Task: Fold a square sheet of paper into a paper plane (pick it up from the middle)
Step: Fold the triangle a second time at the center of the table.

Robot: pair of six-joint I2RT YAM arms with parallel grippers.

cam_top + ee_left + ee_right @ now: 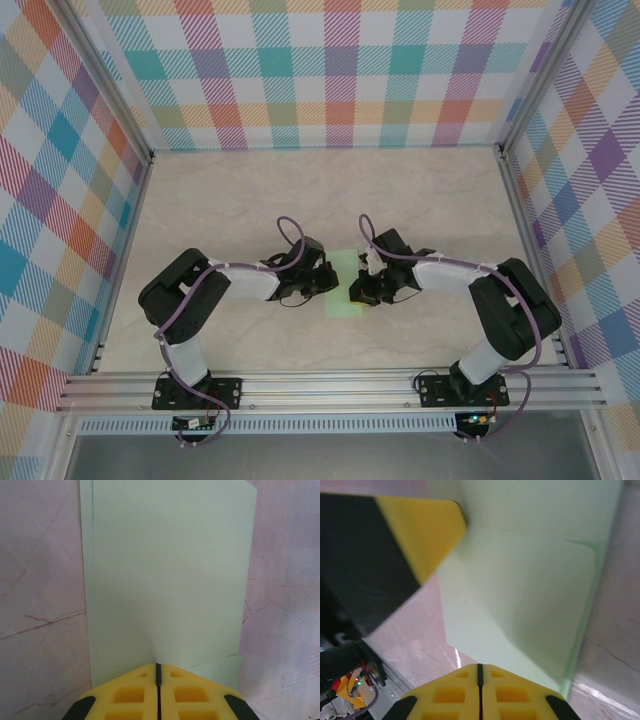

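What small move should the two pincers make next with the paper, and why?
Probably lay the pinched edge down and press the fold flat: the sheet of paper is already doubled over, and the left pincer is shut on it.

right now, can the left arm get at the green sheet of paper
Yes, it looks so: the left gripper is at the sheet of paper, its shut fingertips pinching the near edge. The right gripper is moving over the paper, but it does not block the left arm.

No readable text, no labels, no numbers, no signs
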